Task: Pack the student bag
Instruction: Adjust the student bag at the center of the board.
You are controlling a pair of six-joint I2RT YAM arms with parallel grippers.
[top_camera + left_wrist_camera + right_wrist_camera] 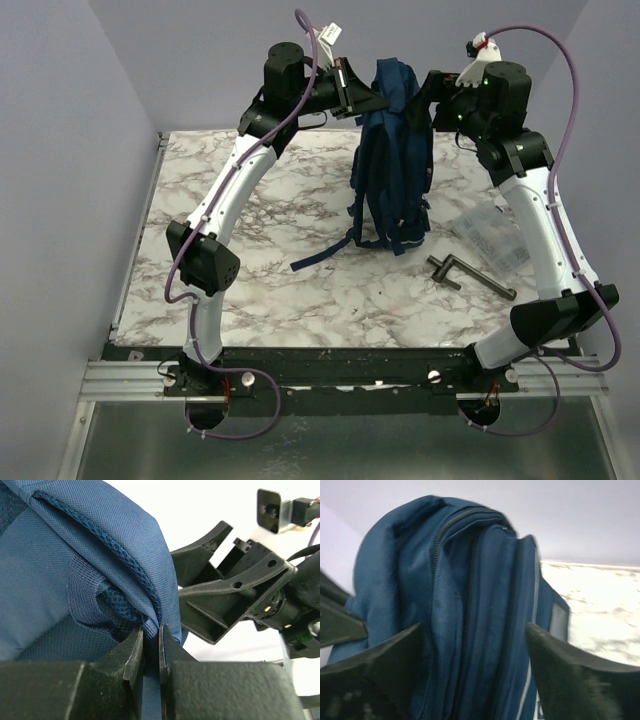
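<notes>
Navy student bag (392, 170): we hold it upright, upper centre of the top view.
Left gripper (150, 639): pinched on its fabric.
Right gripper (474, 630): spread wide astride the bag's top, holding nothing.
Progress: we judge packing unstarted; packet (490, 238) and tool (465, 275) lie centre right.

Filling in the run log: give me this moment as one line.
bag: upright | left gripper: shut on bag fabric | right gripper: open, fingers either side of bag top
</notes>
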